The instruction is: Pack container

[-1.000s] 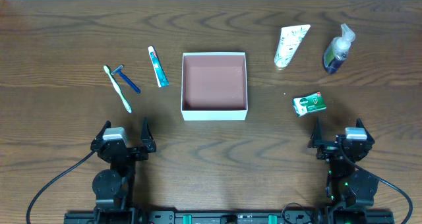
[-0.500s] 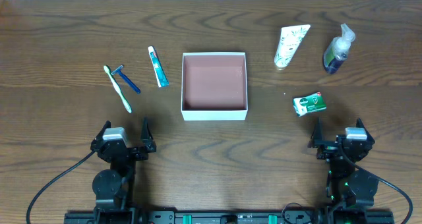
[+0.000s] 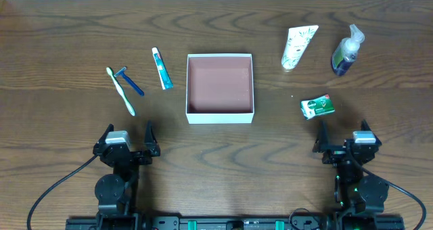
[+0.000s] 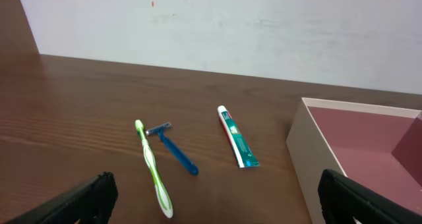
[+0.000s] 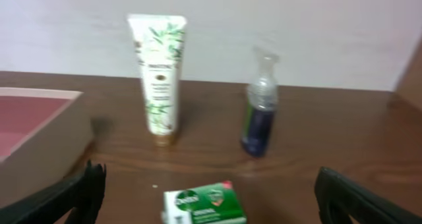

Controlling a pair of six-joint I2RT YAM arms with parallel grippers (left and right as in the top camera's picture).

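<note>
Both empty, gaping wide: left pincer [image 3: 128, 132], right pincer [image 3: 344, 130]. Nothing in container [image 3: 220, 117] yet. Green soap packet [image 3: 317, 107] lies right of container; best to descend squarely and close across its narrow width.

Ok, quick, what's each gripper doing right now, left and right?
Left gripper: jaws open, holding nothing.
Right gripper: jaws open, holding nothing.
</note>
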